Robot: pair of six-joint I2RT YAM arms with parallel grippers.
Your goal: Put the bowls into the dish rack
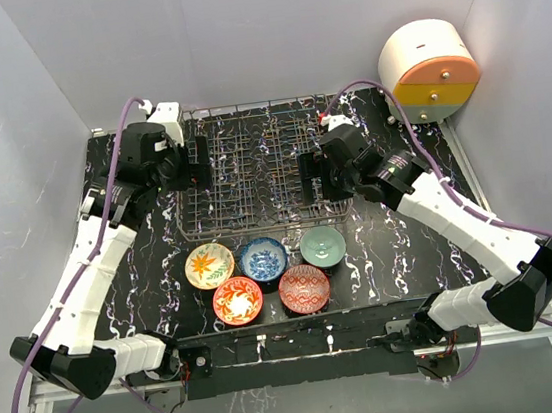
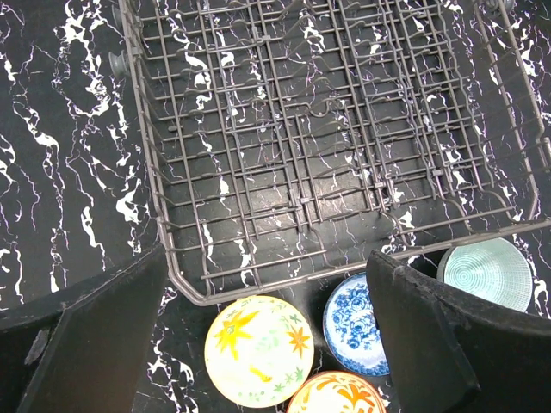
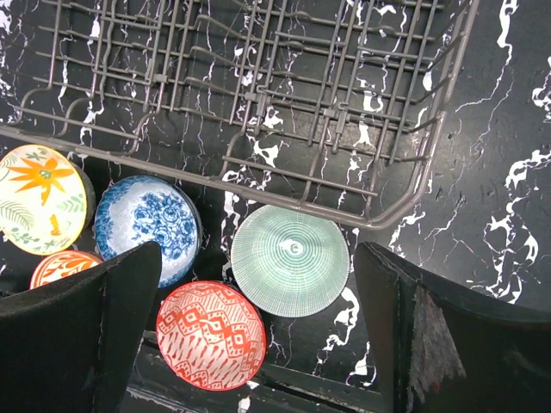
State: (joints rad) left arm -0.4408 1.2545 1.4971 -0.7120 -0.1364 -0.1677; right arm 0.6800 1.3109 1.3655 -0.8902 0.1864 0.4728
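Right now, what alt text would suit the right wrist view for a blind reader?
Five bowls sit on a black marbled table beside an empty wire dish rack, the grey-green bowl nearest its corner. The open right gripper frames the bottom edge.

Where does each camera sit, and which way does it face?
Top external: overhead from the near side, looking down on left arm, right arm, dish rack, bowls.
Left wrist: above the rack, facing down; left gripper open at bottom.
Right wrist: above the rack's corner, facing down; right gripper open.
Wrist views share the blue-white bowl.
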